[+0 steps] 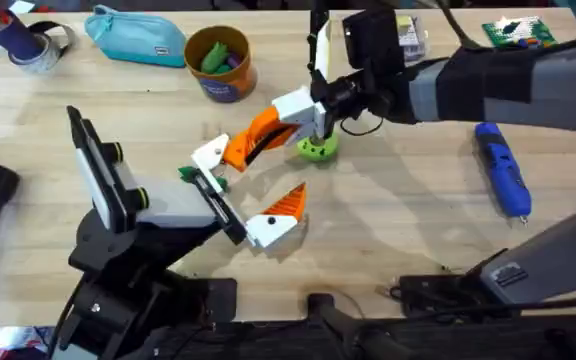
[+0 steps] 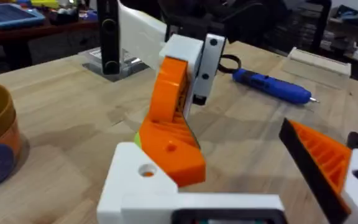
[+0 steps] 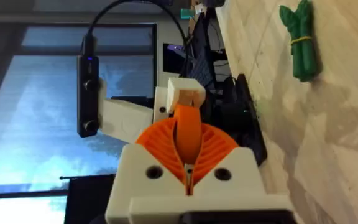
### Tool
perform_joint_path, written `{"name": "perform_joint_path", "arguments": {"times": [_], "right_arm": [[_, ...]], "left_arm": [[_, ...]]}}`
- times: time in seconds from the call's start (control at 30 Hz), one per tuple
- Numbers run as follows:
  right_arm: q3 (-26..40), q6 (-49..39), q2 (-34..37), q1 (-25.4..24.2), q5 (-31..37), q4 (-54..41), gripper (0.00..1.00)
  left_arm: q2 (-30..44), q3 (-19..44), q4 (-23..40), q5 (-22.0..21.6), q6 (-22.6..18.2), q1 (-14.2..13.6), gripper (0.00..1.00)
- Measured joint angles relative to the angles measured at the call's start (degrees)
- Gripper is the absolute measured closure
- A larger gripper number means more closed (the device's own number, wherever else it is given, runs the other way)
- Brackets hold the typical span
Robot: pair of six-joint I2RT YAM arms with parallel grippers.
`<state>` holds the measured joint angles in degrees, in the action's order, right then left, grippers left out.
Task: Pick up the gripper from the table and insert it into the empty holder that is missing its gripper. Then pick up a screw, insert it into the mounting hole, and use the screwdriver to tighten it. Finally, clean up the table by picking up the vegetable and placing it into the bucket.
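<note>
The right hand (image 1: 320, 108) is clamped on the orange part of the gripper (image 1: 265, 128), carried tilted with its orange tip touching the holder (image 1: 211, 156) above the worktop (image 1: 398, 200); judged risk: misalignment could jam or dislodge it; left hand open.

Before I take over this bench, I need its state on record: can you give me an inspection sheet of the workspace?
Surface: wooden table, bare near the front.
Job's things: gripper tilted, orange end at the holder; screwdriver lying apart; bucket upright, items inside.
Clutter: teal pouch; tape roll.
Grippers: right gripper shut on the gripper's orange part; left gripper open.
Cables: black loop beside the right gripper.
Surroundings: another bench behind.
</note>
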<state>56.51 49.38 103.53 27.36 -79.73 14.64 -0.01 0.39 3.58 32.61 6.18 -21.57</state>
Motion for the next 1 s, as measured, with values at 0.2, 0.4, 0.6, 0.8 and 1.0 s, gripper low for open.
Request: {"name": "perform_joint_path", "arguments": {"times": [0.2,0.4,0.6,0.8,1.0], "right_arm": [[0.0,2.1,0.0,0.8,3.5,3.1,0.994],[0.0,4.6,0.0,1.4,5.5,7.9,0.994],[0.0,5.4,0.0,1.8,6.4,8.5,0.994],[0.0,5.7,0.0,2.8,7.8,9.1,0.994],[0.0,5.3,0.0,7.4,11.6,9.4,0.994]], "left_arm": [[0.0,0.1,0.1,-1.7,0.7,0.2,0.009],[0.0,0.1,0.1,-3.4,0.2,0.4,0.009],[0.0,0.1,0.1,-4.0,0.2,0.4,0.009],[0.0,0.1,0.2,-5.6,0.4,0.7,0.009],[0.0,0.2,0.3,-5.8,0.9,0.8,0.009]]}}
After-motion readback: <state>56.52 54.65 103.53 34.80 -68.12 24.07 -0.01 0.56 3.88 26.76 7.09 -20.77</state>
